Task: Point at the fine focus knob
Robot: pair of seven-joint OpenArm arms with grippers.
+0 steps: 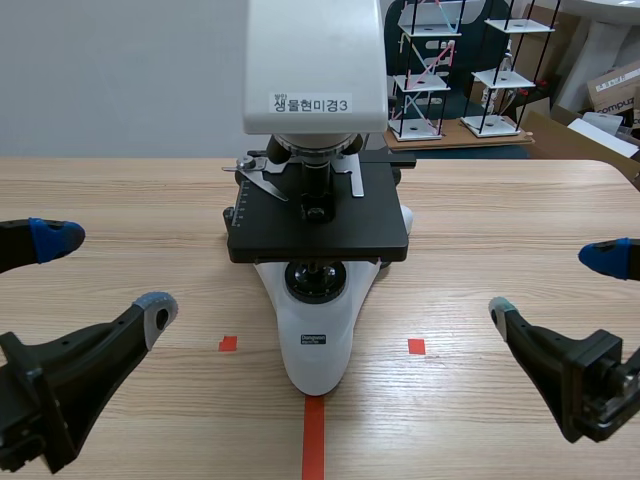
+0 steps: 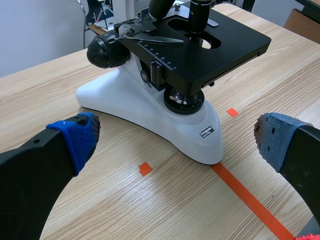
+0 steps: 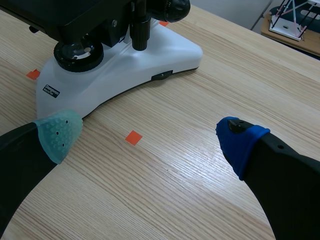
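Observation:
A white microscope point(image 1: 315, 330) with a black stage point(image 1: 318, 215) stands on the table's middle line. In the left wrist view its black focus knob point(image 2: 105, 50) sticks out from the side of the white body, well ahead of my open left gripper point(image 2: 177, 145). The right wrist view shows the other side's black knob point(image 3: 172, 7) far ahead of my open right gripper point(image 3: 149, 137). In the scene view the left gripper point(image 1: 105, 275) and the right gripper point(image 1: 552, 285) stay low at either side, both apart from the microscope and holding nothing.
Bare wooden table point(image 1: 500, 220) lies on both sides of the microscope. White-and-black shelf models point(image 1: 440, 70) and cardboard boxes point(image 1: 615, 90) stand beyond the table's far edge at the back right.

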